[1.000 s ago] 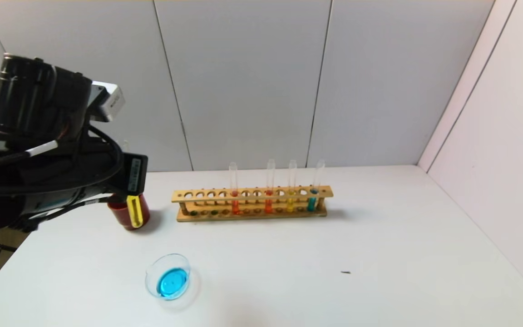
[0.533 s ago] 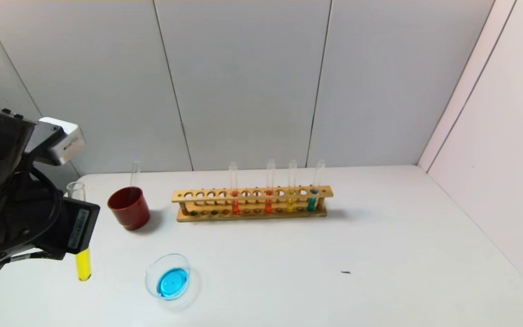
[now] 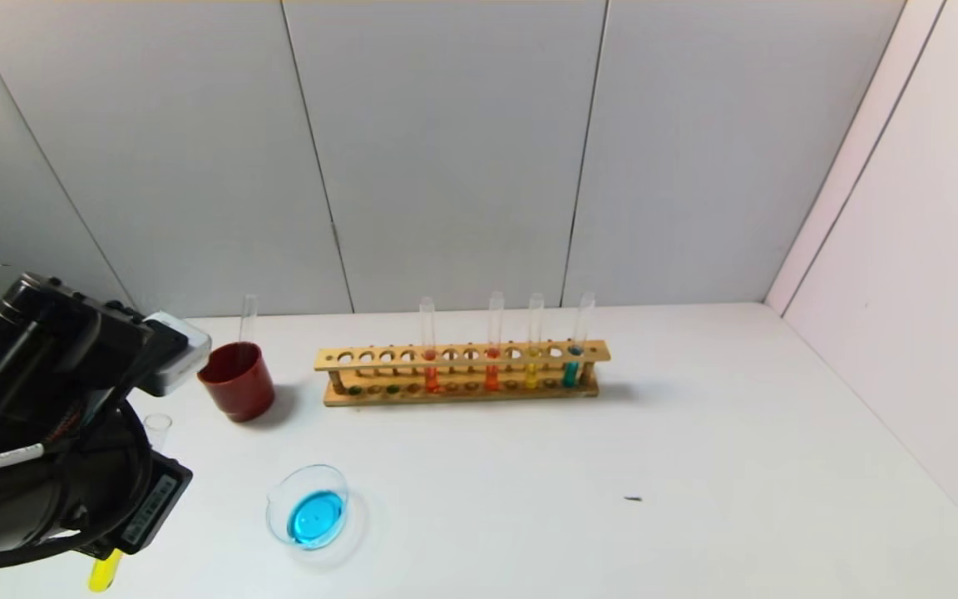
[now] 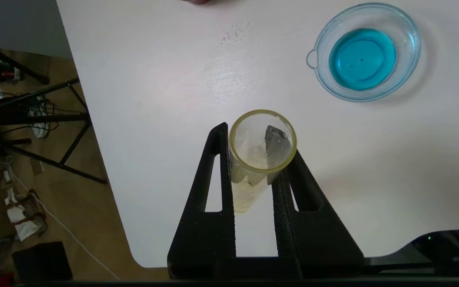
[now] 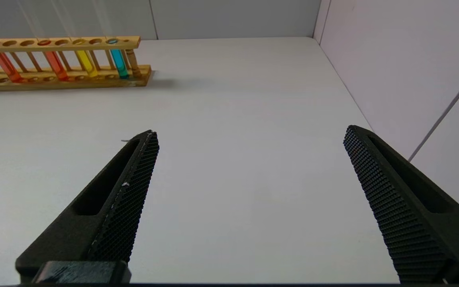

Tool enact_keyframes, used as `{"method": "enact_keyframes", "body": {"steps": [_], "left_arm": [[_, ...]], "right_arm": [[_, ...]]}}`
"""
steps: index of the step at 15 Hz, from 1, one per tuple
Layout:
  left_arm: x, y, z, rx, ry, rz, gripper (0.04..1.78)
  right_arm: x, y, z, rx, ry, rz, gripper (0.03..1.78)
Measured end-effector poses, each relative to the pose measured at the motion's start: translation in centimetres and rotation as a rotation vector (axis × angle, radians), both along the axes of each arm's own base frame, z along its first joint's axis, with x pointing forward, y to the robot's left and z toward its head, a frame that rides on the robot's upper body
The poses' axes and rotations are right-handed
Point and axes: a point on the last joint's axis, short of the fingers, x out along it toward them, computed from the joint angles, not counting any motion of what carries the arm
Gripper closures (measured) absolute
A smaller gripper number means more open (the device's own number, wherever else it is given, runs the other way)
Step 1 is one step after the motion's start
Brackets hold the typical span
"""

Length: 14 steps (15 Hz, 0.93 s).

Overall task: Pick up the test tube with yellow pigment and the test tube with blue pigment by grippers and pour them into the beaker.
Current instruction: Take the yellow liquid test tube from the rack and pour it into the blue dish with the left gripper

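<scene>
The head view looks forward and down from above the white bench [image 3: 695, 433], taking in the wooden rack [image 3: 462, 373] and the beaker [image 3: 309, 506]. The left wrist view looks almost straight down, close over the bench's near-left corner, and shares the beaker [image 4: 364, 52] with the head view. The right wrist view sits low, facing across the bench toward the rack [image 5: 58, 59].
</scene>
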Motion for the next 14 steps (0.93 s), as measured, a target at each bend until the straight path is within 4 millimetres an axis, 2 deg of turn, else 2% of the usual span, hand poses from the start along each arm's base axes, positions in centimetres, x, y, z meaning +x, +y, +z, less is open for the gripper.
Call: {"method": "enact_keyframes", "body": {"steps": [11, 14], "left_arm": [[3.7, -1.9, -5.0, 0.361, 0.244, -0.106, 1.5], [4.7, -2.5, -6.4, 0.41, 0.293, -0.108, 1.5]], "right_arm": [[0.0, 0.0, 0.0, 0.0, 0.0, 0.0, 0.11], [0.0, 0.0, 0.0, 0.0, 0.0, 0.0, 0.11]]}}
